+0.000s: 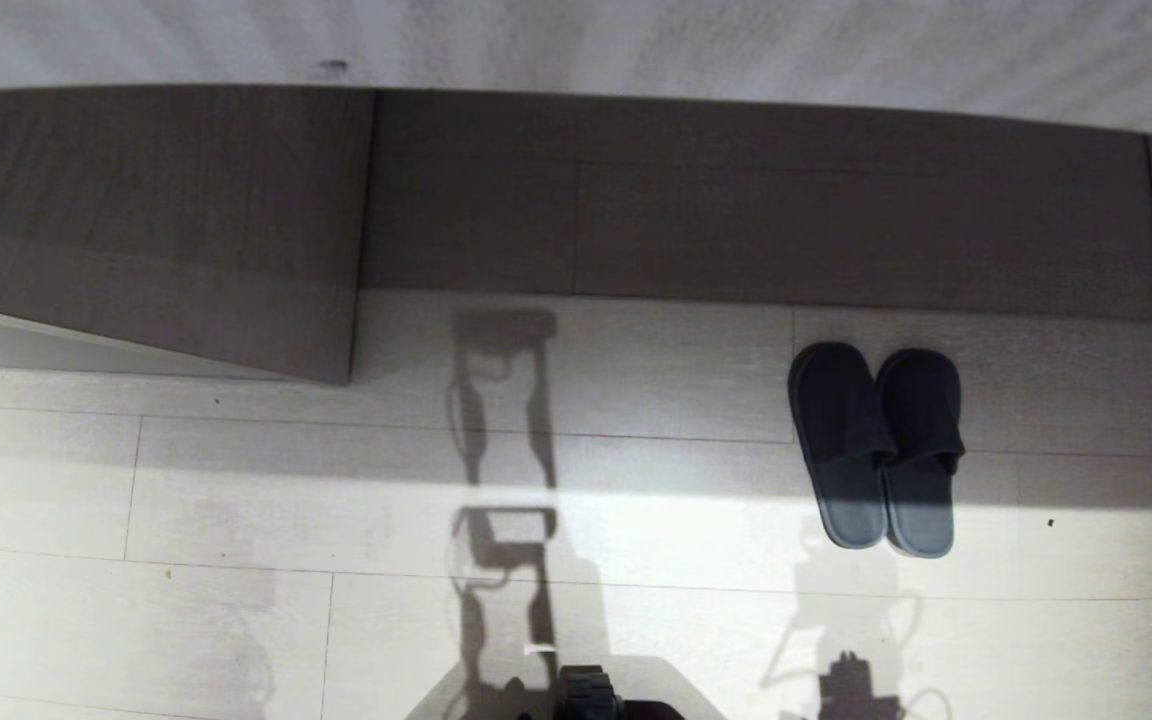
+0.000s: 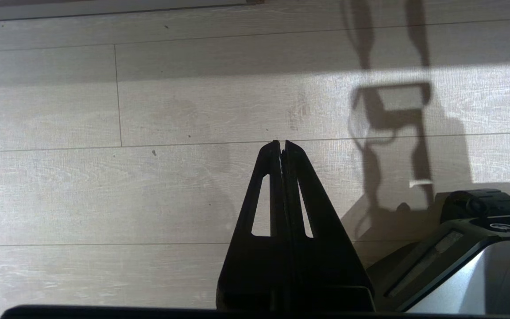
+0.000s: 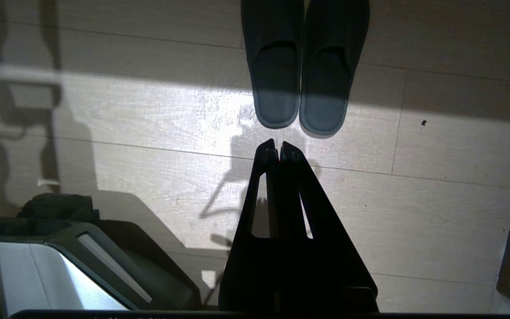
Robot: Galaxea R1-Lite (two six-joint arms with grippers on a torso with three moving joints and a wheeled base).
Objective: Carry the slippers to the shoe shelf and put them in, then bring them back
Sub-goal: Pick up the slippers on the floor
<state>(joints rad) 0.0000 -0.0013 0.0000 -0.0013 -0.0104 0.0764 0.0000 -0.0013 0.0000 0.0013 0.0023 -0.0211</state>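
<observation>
Slippers (image 1: 877, 448) lie side by side, toes toward the shelf (image 1: 766, 200); both pincers closed, empty.

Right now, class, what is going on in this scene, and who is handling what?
Nothing is being handled yet. The slippers sit side by side on the pale floor, toes toward the taupe unit, half in shadow and half in sunlight. The right claw is shut and empty, pointing at their heels without touching them. The left claw is also shut and empty, over bare floor. So the slippers are not yet picked up.
</observation>
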